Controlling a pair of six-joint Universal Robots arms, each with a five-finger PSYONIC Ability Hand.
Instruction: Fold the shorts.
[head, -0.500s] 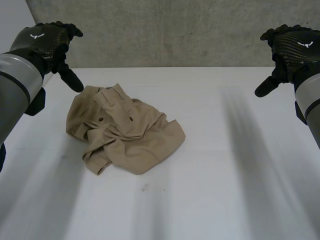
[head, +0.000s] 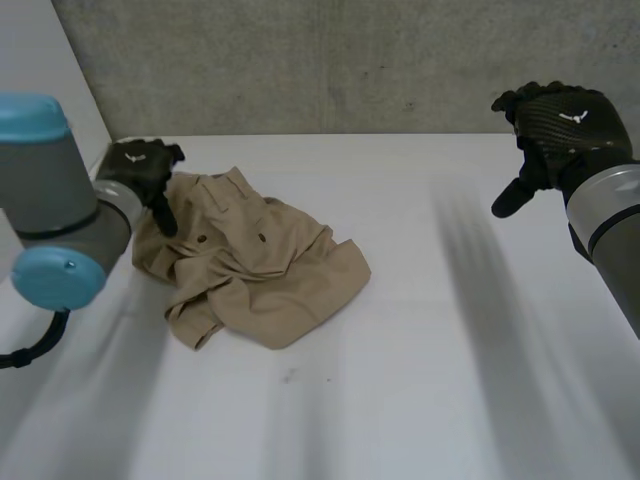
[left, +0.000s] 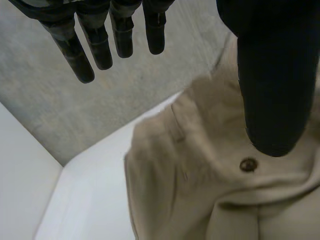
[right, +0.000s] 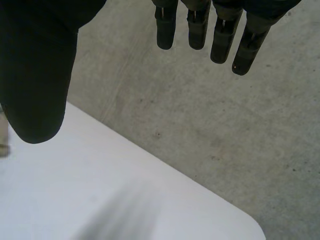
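Handling the shorts (head: 250, 270) means treating them as light, limp woven cloth. We judge that they have no stiffness of their own, sag from any single hold, and slide readily over the smooth white table (head: 450, 380). They lie in a crumpled heap on the left half of the table, bunched and doubled over themselves, with no leg or hem laid flat.

The left hand (head: 145, 172) hangs over the far left edge of the heap. Its fingers (left: 100, 45) are straight and set well apart from the thumb (left: 272, 90), with nothing between them. The thumb tip sits just above a dark button (left: 248, 164); we cannot tell whether it touches the cloth. The right hand (head: 555, 125) hovers over the far right of the table, well apart from the shorts, spread and holding nothing.

For the hold, we recommend the thicker, seamed parts:

1. Pinch the band-like edge near the button. We expect the doubled fabric there to give a firm bite and resist slipping out.
2. Avoid the middle of a panel. A pinch there probably lifts only one loose layer.
3. Use both hands at separate points along one edge, so that the cloth hangs open and can be spread flat before any fold.

Dragging with one hand alone risks bunching the heap further.
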